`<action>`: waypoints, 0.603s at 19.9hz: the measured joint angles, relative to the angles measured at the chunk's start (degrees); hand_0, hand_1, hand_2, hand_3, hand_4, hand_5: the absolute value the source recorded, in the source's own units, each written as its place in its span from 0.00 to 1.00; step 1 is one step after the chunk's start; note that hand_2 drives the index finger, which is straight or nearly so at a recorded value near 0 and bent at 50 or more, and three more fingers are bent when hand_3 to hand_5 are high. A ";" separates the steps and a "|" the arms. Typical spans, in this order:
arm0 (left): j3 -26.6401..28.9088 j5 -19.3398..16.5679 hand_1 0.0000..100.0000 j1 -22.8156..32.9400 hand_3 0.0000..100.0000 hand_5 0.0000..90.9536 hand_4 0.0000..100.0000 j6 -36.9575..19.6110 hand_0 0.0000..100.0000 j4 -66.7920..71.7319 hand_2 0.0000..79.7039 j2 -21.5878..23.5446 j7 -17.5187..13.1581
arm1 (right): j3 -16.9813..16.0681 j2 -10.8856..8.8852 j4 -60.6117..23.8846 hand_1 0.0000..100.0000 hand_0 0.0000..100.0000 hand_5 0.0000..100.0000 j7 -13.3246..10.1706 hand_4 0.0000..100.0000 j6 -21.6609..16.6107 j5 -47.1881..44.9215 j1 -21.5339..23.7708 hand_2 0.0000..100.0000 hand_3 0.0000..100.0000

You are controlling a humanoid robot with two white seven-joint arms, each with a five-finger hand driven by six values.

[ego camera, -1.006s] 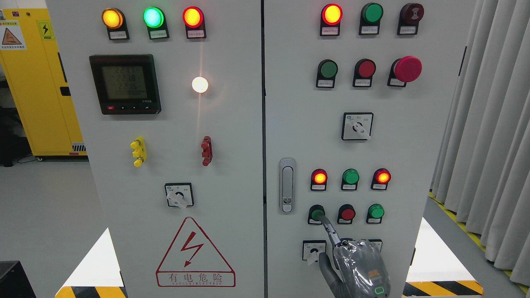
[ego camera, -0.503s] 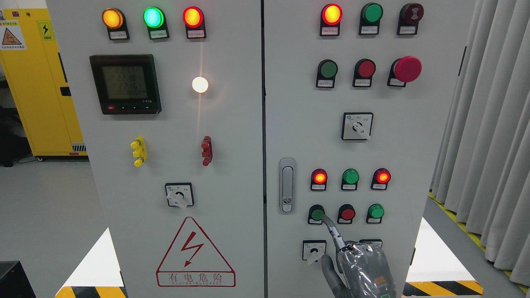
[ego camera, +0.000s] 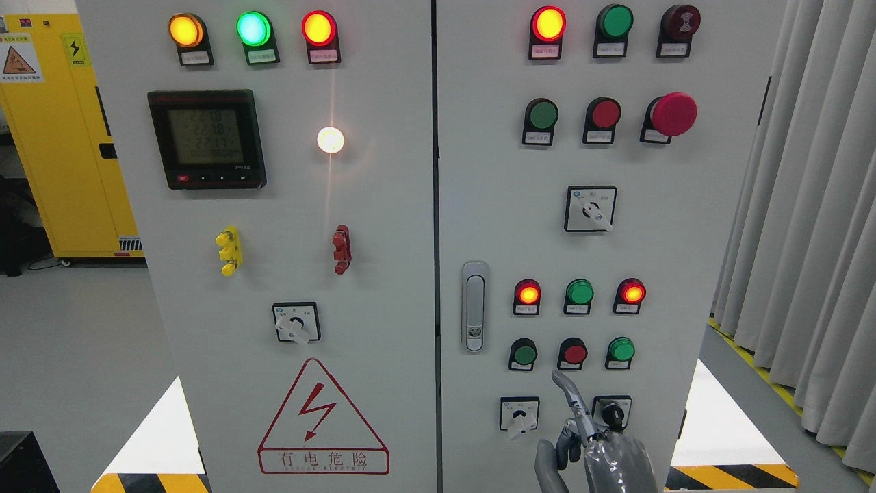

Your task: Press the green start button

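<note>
Head view of a grey two-door control cabinet (ego camera: 383, 226) standing on a pale floor (ego camera: 75, 356). The left door carries three lit lamps along its top, a digital meter (ego camera: 207, 139), a bright white lamp (ego camera: 330, 140), yellow (ego camera: 228, 250) and red (ego camera: 341, 249) terminal blocks, a rotary selector (ego camera: 295, 323) and a red lightning warning triangle (ego camera: 323, 418). The right door carries further lamps and push buttons, a red mushroom button (ego camera: 673, 114), a second selector (ego camera: 590, 209) and a latch handle (ego camera: 474, 306) near the centre seam.

The green start button (ego camera: 525, 355) sits at the left end of the lower button row on the right door, below a lit red lamp (ego camera: 527, 294) and beside a red button (ego camera: 574, 354).

The right hand (ego camera: 592, 445) enters at the bottom edge, index finger (ego camera: 569, 394) extended upward, the other fingers curled and holding nothing. The fingertip lies below and to the right of the green start button, apart from it, between two small selector switches (ego camera: 519, 414).

A yellow cabinet (ego camera: 61, 137) stands at far left; grey curtains (ego camera: 807, 205) hang at right; black-and-yellow hazard tape (ego camera: 732, 476) marks the floor.
</note>
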 measured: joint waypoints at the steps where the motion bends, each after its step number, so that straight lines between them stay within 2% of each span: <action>1: 0.00 0.00 0.56 0.00 0.00 0.00 0.00 0.00 0.12 0.00 0.00 0.00 0.00 | 0.24 0.00 -0.30 0.81 0.81 0.50 0.93 0.43 -0.21 -2.83 0.51 0.06 0.35; 2: 0.00 0.00 0.56 -0.01 0.00 0.00 0.00 0.00 0.12 0.00 0.00 0.00 0.00 | 0.46 -0.01 -0.52 0.81 0.82 0.42 2.17 0.38 -0.26 -5.70 0.89 0.06 0.31; 3: 0.00 0.00 0.56 -0.01 0.00 0.00 0.00 0.00 0.12 0.00 0.00 0.00 0.00 | 0.73 -0.02 -0.78 0.80 0.82 0.42 3.74 0.38 -0.36 -8.68 1.26 0.05 0.31; 4: 0.00 0.00 0.56 -0.01 0.00 0.00 0.00 0.00 0.12 0.00 0.00 0.00 0.00 | 0.96 -0.02 -1.01 0.78 0.86 0.23 5.46 0.22 -0.49 -11.85 1.75 0.00 0.16; 6: 0.00 0.01 0.56 -0.01 0.00 0.00 0.00 0.00 0.12 0.00 0.00 0.00 0.00 | 1.33 -0.03 -1.37 0.76 0.86 0.12 8.11 0.10 -0.51 -16.98 2.84 0.00 0.06; 9: 0.00 0.00 0.56 -0.01 0.00 0.00 0.00 0.00 0.12 0.00 0.00 -0.01 0.00 | 1.95 -0.03 -1.79 0.76 0.84 0.10 9.73 0.08 -0.52 -22.97 4.09 0.00 0.05; 10: 0.00 0.00 0.56 -0.01 0.00 0.00 0.00 0.00 0.12 0.00 0.00 -0.01 0.00 | 2.17 -0.03 -1.94 0.74 0.85 0.00 9.79 0.00 -0.53 -24.33 4.45 0.00 0.00; 12: 0.01 0.00 0.56 -0.01 0.00 0.00 0.00 0.00 0.12 0.00 0.00 -0.01 0.00 | 2.54 -0.01 -2.16 0.73 0.85 0.00 9.91 0.00 -0.95 -27.07 4.98 0.00 0.00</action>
